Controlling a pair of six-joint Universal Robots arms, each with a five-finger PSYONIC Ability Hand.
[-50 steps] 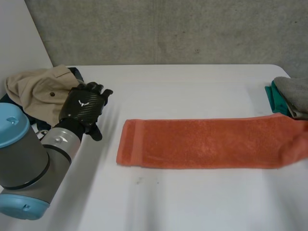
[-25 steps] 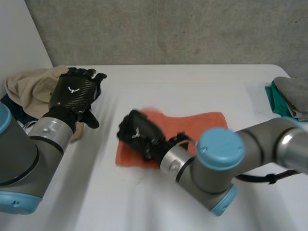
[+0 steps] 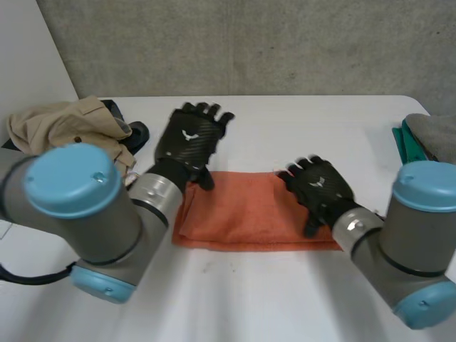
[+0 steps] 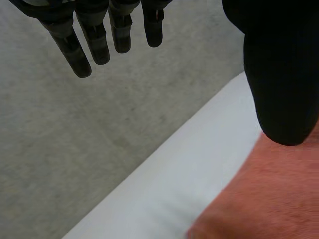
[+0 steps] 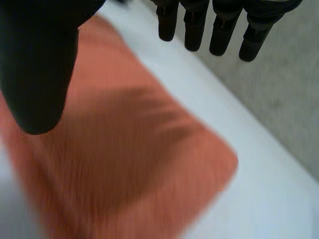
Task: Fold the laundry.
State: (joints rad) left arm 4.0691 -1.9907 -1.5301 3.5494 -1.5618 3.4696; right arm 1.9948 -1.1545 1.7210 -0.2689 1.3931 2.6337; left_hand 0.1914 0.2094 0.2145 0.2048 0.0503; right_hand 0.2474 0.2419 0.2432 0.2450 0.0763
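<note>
Head view: black left hand [image 3: 189, 139] and black right hand [image 3: 320, 187] move near the ends of the flat orange towel [image 3: 246, 214] — fingers straight, holding nothing — likely ready to fold it.

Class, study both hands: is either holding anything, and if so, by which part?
Nothing is held. The left hand and the right hand both have straight fingers, moving over the ends of the orange towel without pinching it.

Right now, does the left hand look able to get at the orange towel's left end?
Probably yes: the open left hand hangs right at that end of the orange towel, with nothing between them.
</note>
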